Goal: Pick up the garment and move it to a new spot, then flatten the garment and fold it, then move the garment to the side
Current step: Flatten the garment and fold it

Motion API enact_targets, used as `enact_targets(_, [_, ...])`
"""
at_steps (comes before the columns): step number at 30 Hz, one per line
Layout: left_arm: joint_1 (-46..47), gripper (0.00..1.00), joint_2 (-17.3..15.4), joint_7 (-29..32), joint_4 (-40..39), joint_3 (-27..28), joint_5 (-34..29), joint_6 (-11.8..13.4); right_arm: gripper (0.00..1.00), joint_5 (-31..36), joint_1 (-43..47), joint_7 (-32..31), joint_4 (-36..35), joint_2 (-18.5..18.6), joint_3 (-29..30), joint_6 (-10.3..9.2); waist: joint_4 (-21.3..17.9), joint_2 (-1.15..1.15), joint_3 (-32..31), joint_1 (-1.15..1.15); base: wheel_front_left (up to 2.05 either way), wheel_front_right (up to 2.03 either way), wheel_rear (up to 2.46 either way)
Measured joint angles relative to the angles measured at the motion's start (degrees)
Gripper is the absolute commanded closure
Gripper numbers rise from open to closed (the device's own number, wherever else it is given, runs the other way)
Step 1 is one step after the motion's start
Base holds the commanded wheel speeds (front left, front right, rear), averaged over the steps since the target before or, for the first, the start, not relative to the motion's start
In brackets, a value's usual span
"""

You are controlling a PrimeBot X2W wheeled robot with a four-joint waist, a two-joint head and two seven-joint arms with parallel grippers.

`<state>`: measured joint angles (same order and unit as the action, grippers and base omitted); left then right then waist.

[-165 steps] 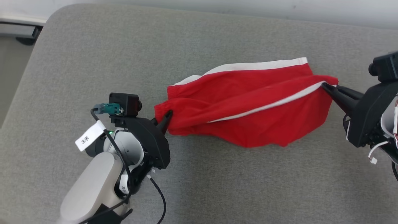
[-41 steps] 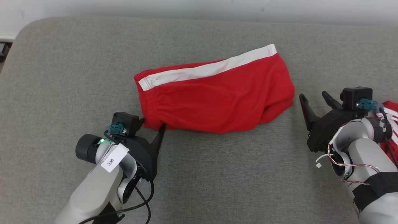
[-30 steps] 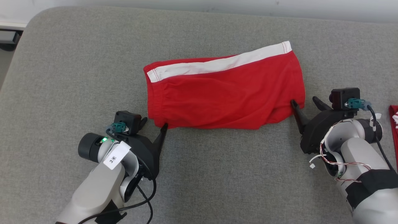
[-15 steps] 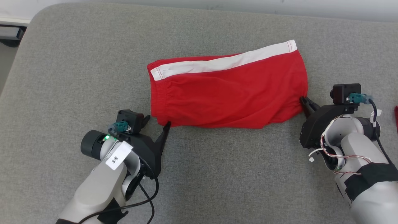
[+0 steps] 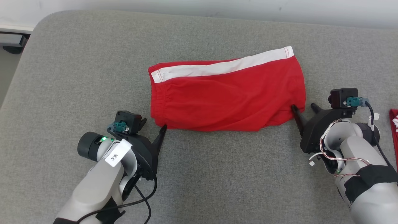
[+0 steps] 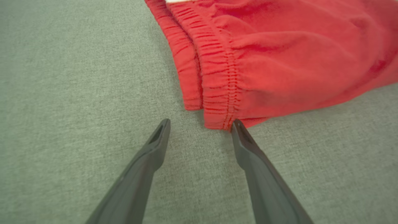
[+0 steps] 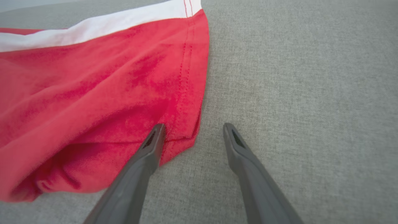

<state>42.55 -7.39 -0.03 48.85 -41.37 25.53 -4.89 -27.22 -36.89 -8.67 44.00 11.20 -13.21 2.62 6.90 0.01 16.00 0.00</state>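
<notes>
The garment (image 5: 227, 96), red shorts with a white side stripe, lies folded flat on the grey padded surface (image 5: 217, 174). My left gripper (image 5: 154, 123) stands open at the near-left waistband corner, holding nothing. In the left wrist view the elastic waistband of the garment (image 6: 279, 56) ends just ahead of the left gripper (image 6: 201, 122), its corner touching one fingertip. My right gripper (image 5: 303, 106) is open at the near-right hem corner. In the right wrist view that corner of the garment (image 7: 93, 93) lies between the spread fingers of the right gripper (image 7: 194, 125), against the left one.
Another red-and-white cloth (image 5: 394, 118) pokes in at the right edge, behind my right arm. The padded surface rounds off at the far left, where a dark object (image 5: 12, 43) sits on the floor. A pale wall runs along the back.
Earlier both grippers held the garment stretched; now it lies folded and released. In the last second the right gripper shut at the hem corner, then opened again and drew back slightly.
</notes>
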Motion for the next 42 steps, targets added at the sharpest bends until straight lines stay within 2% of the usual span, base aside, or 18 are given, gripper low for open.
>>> enact_targets(1, [0.0, 0.0, 0.1, 0.0, 0.1, 0.0, 0.0, -0.2, 0.56, 0.0, 0.0, -0.2, 0.1, 0.0, -0.1, 0.09, -0.1, 0.0, -0.1, 0.0, 0.0, 0.0, 0.0])
enact_targets(3, [0.0, 0.0, 0.2, 0.0, 0.2, -0.1, 0.0, -0.2, 0.95, 0.0, 0.0, -0.4, 0.3, 0.0, -0.2, 0.23, -0.2, 0.0, -0.2, 0.0, 0.0, 0.0, 0.0])
enact_targets(4, [0.0, 0.0, 0.2, 0.0, 0.2, -0.2, 0.0, -0.2, 1.0, 0.0, 0.0, -0.5, 0.3, 0.0, -0.4, 0.52, -0.2, 0.0, -0.3, 0.0, 0.0, 0.0, 0.0])
enact_targets(11, [0.1, 0.0, 0.5, -0.1, 0.6, -0.9, 0.1, -0.8, 1.0, 0.0, -0.1, -0.8, 0.4, -0.4, -1.0, 0.75, -0.6, 0.0, -0.4, 0.0, 0.0, 0.0, 0.0])
enact_targets(13, [0.1, 0.54, 0.5, -0.3, 0.7, -1.3, 0.1, -1.2, 1.0, 0.0, -0.1, -0.9, 0.5, -0.4, -1.0, 0.81, -0.7, 0.0, -0.4, 0.0, 0.0, 0.0, 0.0])
enact_targets(14, [0.1, 0.65, 0.6, -0.6, 0.7, -1.4, 0.1, -1.2, 1.0, 0.0, -0.1, -0.9, 0.5, -0.4, -1.0, 0.92, -0.7, 0.0, -0.4, 0.0, 0.0, 0.0, 0.0])
enact_targets(15, [0.1, 0.9, 0.6, -0.6, 0.7, -1.4, 0.2, -1.2, 1.0, 0.0, -0.1, -0.9, 0.5, -0.4, -1.0, 0.92, -0.7, 0.0, -0.4, 0.0, 0.0, 0.0, 0.0])
enact_targets(16, [0.1, 1.0, 0.6, -0.8, 0.7, -1.4, 0.2, -1.3, 1.0, 0.0, -0.1, -0.9, 0.5, -0.4, -1.0, 0.93, -0.7, 0.0, -0.5, 0.0, 0.0, 0.0, 0.0])
enact_targets(28, [0.2, 1.0, 0.3, -2.6, 1.4, -2.2, 0.4, -2.2, 1.0, -0.8, 1.4, -0.4, 0.6, 0.0, -0.6, 1.52, -0.7, 0.0, -2.1, 0.0, 0.0, 0.0, 0.0])
enact_targets(29, [0.2, 0.83, 0.2, -2.6, 1.5, -2.2, 0.4, -2.2, 1.0, -0.9, 1.6, -0.4, 0.6, 0.1, -0.6, 1.63, -0.7, 0.0, -2.3, 0.0, 0.0, 0.0, 0.0])
enact_targets(30, [0.2, 0.85, 0.1, -2.6, 1.5, -2.3, 0.4, -2.2, 1.0, -0.9, 1.7, -0.4, 0.6, 0.2, -0.6, 1.81, -0.7, 0.0, -2.5, 0.0, 0.0, 0.0, 0.0])
enact_targets(31, [0.2, 1.0, 0.1, -2.6, 1.6, -2.3, 0.4, -2.2, 1.0, -0.9, 1.8, -0.4, 0.6, 0.3, -0.6, 1.91, -0.7, 0.0, -2.6, 0.0, 0.0, 0.0, 0.0])
enact_targets(42, [-1.2, 1.0, 0.0, -3.5, 1.5, -4.0, 1.2, -2.2, 1.0, -1.0, 6.4, 0.6, -1.8, 1.3, -0.9, 2.44, -0.2, 0.0, -4.2, 0.0, 0.0, 0.0, 0.0])
